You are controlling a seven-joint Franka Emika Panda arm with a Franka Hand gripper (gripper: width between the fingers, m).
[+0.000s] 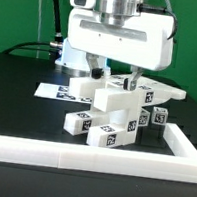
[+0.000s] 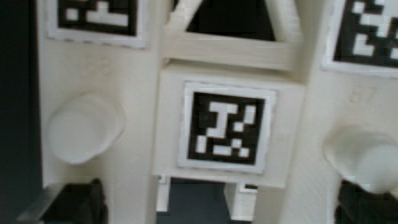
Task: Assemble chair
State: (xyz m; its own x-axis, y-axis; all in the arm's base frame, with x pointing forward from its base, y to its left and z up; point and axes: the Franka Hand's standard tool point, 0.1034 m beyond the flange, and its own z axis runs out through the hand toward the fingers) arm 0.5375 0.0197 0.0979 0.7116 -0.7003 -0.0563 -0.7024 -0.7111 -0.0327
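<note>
Chair (image 1: 112, 110) is sitting part-built on the table (image 1: 11, 95), white blocky tagged pieces stacking up stepwise, small tagged cube (image 1: 160, 118) lying just beside on the exterior view's right.

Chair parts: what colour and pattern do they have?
White parts, black-and-white square tags; clearest in wrist view.

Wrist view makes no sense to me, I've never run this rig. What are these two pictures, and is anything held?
One robot arm is building a chair. The exterior view looks from off the arm: its white hand hangs over the stacked white chair pieces on the black table, with the flat marker board beside them and a white border frame in front. The wrist view sits on the arm, close on a tagged piece. The hand is wide open; nothing looks held.
</note>
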